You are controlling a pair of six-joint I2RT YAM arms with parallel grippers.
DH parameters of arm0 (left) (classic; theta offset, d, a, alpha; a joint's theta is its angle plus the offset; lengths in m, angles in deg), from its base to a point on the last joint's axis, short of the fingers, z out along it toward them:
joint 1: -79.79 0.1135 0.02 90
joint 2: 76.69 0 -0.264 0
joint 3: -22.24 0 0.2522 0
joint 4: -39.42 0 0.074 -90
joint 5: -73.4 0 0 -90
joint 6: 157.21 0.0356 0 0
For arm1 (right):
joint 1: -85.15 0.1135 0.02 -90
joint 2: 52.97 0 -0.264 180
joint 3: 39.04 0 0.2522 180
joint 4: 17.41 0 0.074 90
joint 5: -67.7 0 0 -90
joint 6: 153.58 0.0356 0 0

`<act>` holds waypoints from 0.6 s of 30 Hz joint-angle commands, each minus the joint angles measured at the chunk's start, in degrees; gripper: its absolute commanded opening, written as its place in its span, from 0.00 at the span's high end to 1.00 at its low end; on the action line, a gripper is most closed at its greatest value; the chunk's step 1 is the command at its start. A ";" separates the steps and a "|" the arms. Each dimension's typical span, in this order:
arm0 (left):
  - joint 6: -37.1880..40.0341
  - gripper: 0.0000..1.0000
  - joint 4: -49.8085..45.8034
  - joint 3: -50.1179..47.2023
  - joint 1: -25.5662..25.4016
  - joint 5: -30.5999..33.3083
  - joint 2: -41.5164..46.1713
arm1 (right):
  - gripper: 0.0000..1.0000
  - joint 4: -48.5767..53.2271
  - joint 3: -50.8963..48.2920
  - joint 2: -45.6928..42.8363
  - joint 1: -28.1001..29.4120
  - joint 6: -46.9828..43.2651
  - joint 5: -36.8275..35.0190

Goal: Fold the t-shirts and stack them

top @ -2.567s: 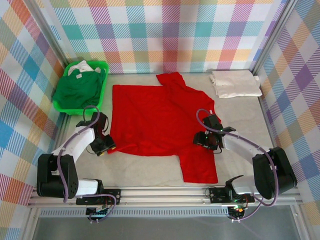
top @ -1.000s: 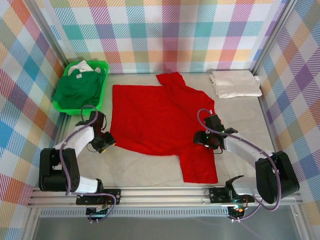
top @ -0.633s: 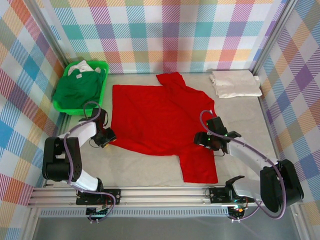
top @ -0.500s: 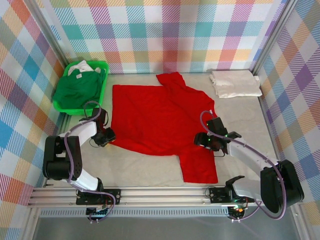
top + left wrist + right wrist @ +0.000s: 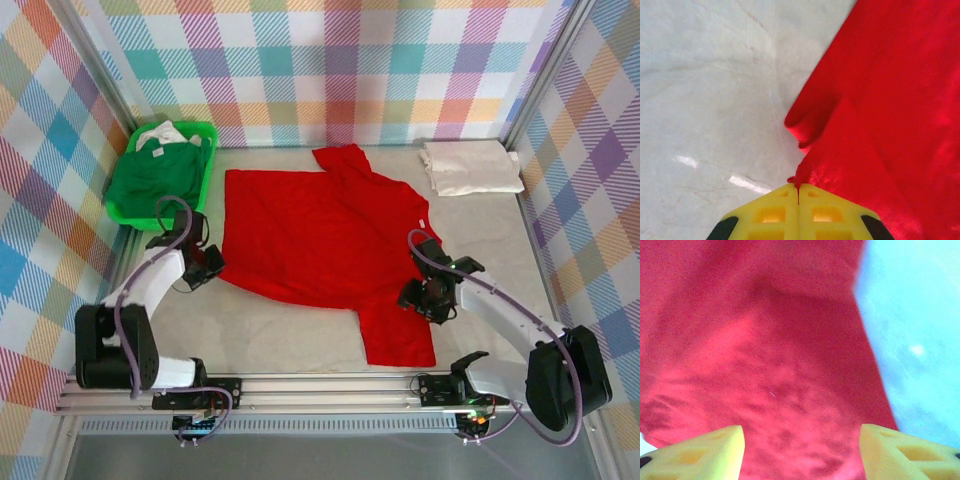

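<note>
Here the green basket (image 5: 195,125) holds a dark green t-shirt (image 5: 150,182).

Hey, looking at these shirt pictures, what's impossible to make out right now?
- Left wrist: how much red t-shirt the shut left gripper pinches; its fingers hide that.
- Right wrist: whether the open right gripper touches cloth; the blurred close-up shows no gap.
- Top view: what lies beneath the dark green t-shirt in the basket.

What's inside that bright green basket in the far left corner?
A crumpled dark green t-shirt fills most of the basket, with a bit of white cloth showing at its far edge. Whatever lies beneath them is covered.
</note>
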 commanded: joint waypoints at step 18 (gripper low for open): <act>-4.09 1.00 11.72 -2.85 4.59 -2.14 -7.63 | 0.34 0.17 -9.31 5.85 8.99 18.61 13.68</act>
